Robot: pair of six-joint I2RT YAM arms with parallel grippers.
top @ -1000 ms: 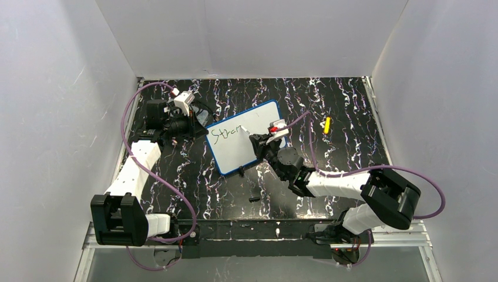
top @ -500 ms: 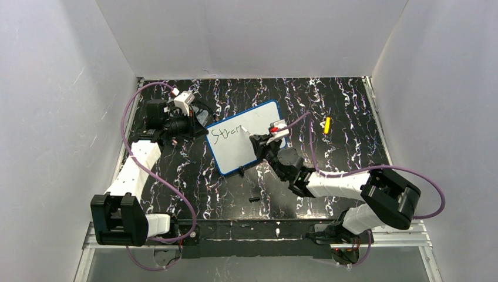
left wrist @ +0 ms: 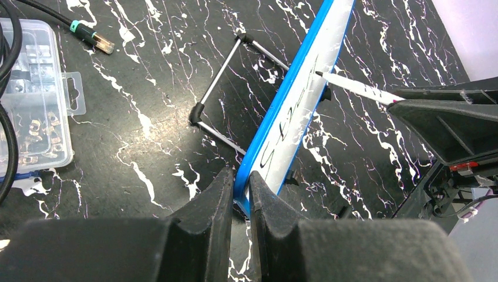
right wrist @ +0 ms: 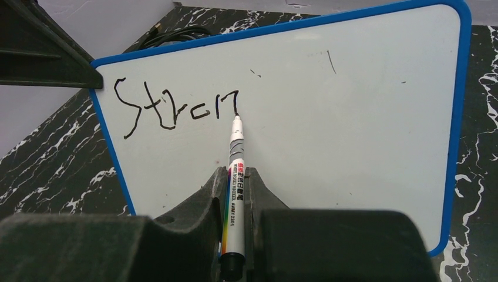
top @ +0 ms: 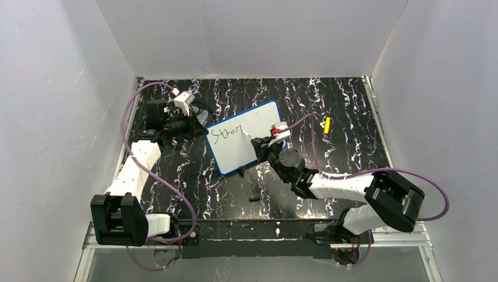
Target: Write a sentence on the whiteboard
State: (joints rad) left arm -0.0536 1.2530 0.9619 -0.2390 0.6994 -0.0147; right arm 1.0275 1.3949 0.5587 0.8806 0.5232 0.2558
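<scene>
At table centre | whiteboard (top: 244,144) leans on stand (left wrist: 220,100), our left gripper (left wrist: 238,179) pinching its left edge | right gripper (right wrist: 235,188) clamps marker (right wrist: 235,150), tip on sentence (right wrist: 176,108) | risk: pressing hard, we tip whiteboard backward.

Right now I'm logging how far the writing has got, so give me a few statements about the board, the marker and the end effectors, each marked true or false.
1. The left end effector pinches the whiteboard by its blue rim. True.
2. The sentence fills two lines. False: only "Stron" is written, on one line.
3. The right end effector grips a marker, tip on the board. True.
4. The whiteboard lies flat. False: it stands propped up, a wire stand behind it.
5. A yellow item lies on the table, apart from the board. True.
</scene>
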